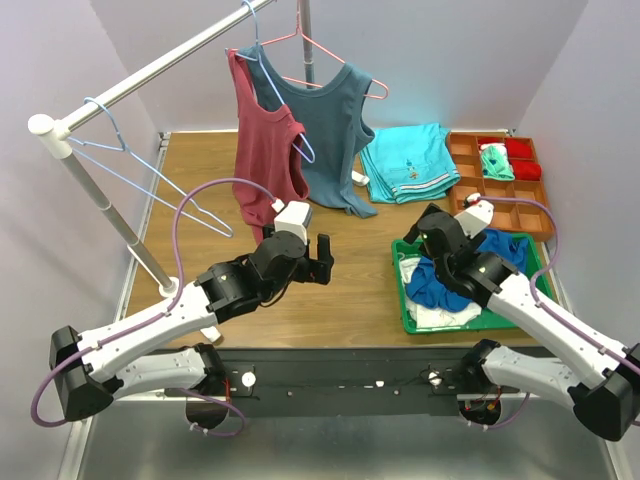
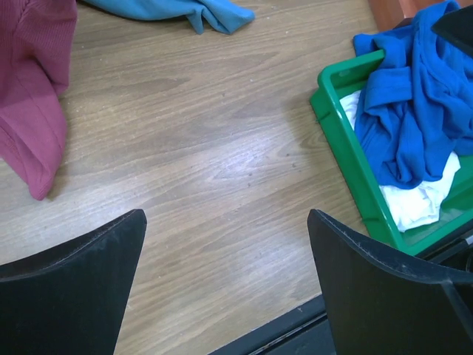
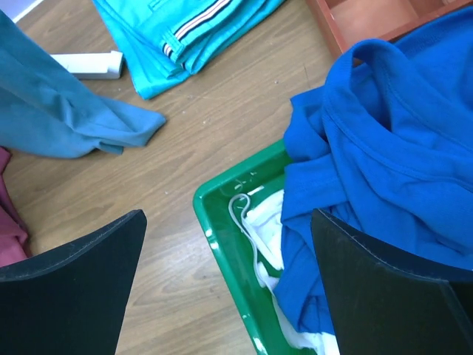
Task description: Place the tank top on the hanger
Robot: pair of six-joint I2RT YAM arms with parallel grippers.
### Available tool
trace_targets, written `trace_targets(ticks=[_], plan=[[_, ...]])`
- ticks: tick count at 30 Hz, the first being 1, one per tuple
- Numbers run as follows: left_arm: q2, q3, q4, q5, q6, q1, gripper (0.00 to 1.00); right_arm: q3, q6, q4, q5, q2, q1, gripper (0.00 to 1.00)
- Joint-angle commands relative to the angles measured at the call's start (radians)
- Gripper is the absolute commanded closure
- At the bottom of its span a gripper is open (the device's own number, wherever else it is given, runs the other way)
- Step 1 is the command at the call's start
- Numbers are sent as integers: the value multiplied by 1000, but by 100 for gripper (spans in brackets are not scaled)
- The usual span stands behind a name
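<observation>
The royal-blue tank top (image 1: 505,250) lies crumpled in a green tray (image 1: 402,295) at the right, on top of white cloth. It also shows in the left wrist view (image 2: 414,111) and fills the right of the right wrist view (image 3: 384,133). The light-blue wire hanger (image 1: 128,150) hangs bare on the rack's rod at far left. My right gripper (image 1: 418,238) hovers open over the tray's far left corner (image 3: 222,229), its jaws (image 3: 227,214) wide and holding nothing. Mid-table, my left gripper (image 1: 325,260) is open and bare above the wood (image 2: 225,214).
A maroon tank top (image 1: 265,150) and a teal-grey one (image 1: 325,125) hang on the rack behind the left gripper. Folded turquoise cloth (image 1: 405,160) and a brown compartment tray (image 1: 505,185) sit at the back right. The rack's white post (image 1: 110,215) stands at left.
</observation>
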Motion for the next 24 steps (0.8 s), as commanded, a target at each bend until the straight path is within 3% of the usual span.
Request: trace_targets(ticks=[1,7,16,24], plan=[[9,36,-21,-24,19,-2,1,6,31,-98,14,-43,-4,0],[38,37,-16,3,4,-2,1,-25,33,-109,16,-30,-22,0],[85,62,-50,43,30,1,1,-20,-104,75,-274,103,-351,0],[76,71,-45,26,13,6,1,0,-165,197,-323,242,-511,7]])
